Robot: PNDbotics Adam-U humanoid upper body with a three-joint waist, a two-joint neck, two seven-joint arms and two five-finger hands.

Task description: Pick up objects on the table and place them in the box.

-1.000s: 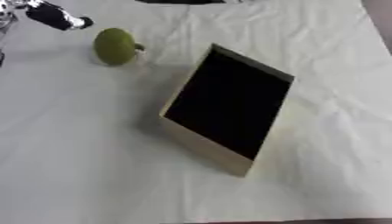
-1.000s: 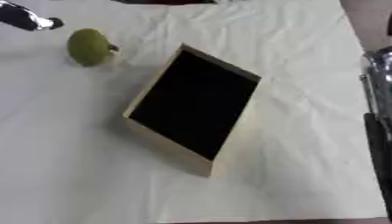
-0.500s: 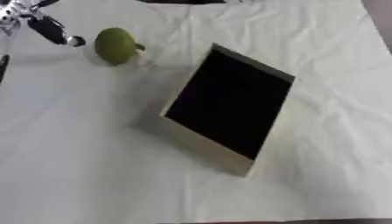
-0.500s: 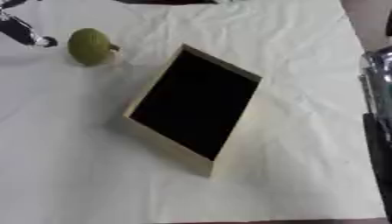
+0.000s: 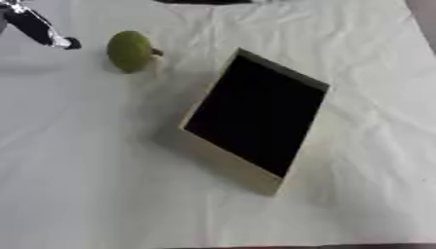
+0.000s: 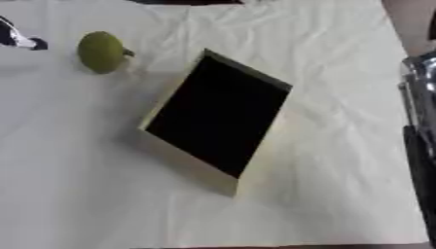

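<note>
Reaching in from the upper left toward a green fruit beside a box.

Covering the table, a creased white cloth (image 5: pixel 102 185). Sitting askew at the centre, a shallow tan box (image 5: pixel 226 165) with a black interior, holding nothing. Lying near the box's upper left corner but apart from it, a green pear-like fruit (image 5: pixel 129 51), stem pointing toward the box. Stretching down and rightward from the top left corner, the left hand (image 5: pixel 34 26), one dark fingertip ending just left of the fruit, not touching; finger spread impossible to tell. At the right edge, right arm (image 6: pixel 419 121) only partly showing.
</note>
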